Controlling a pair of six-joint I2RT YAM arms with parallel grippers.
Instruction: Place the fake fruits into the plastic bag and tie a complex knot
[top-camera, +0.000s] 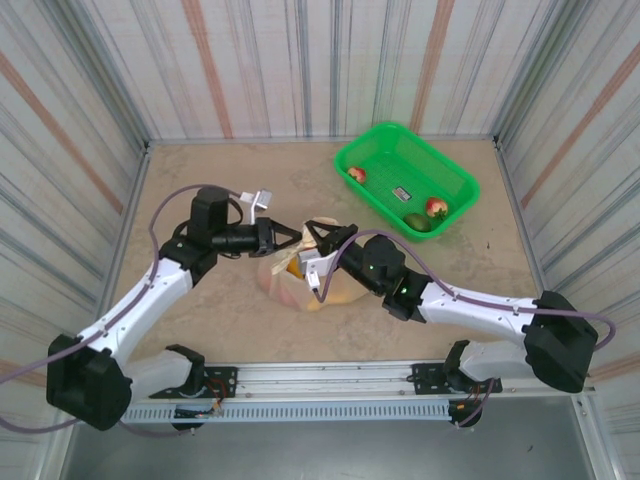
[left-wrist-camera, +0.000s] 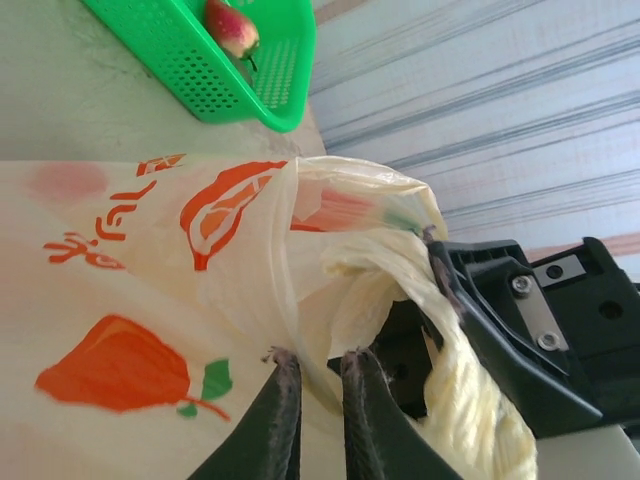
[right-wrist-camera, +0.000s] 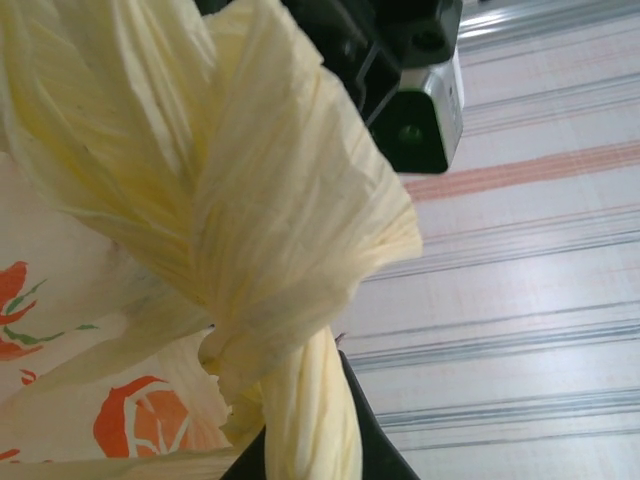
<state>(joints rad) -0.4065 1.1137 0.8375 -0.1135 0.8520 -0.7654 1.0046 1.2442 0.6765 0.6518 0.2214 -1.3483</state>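
- Translucent cream over the plastic bag (left-wrist-camera: 150, 300), printed with red-orange fruit slices, a small green leaf and red lettering.
- Paler, yellowish cream along the twisted handle (right-wrist-camera: 250, 200), finely creased.
- Orange and yellow showing through the film from the fruits inside (top-camera: 292, 268).
- Bright green for the basket (top-camera: 437, 153), dotted all over with small holes.
- Red with green on the apple (top-camera: 436, 207); red on the small fruit (top-camera: 356, 173); dark green on the round fruit (top-camera: 418, 222).
- Mottled beige across the desk (top-camera: 200, 170).
- White and grey stripes on the walls (top-camera: 300, 60), with rust-brown streaks.
- Black on the left tool (left-wrist-camera: 318, 362) and right tool (top-camera: 318, 240); white on the arm links (top-camera: 140, 300), black at the joints.
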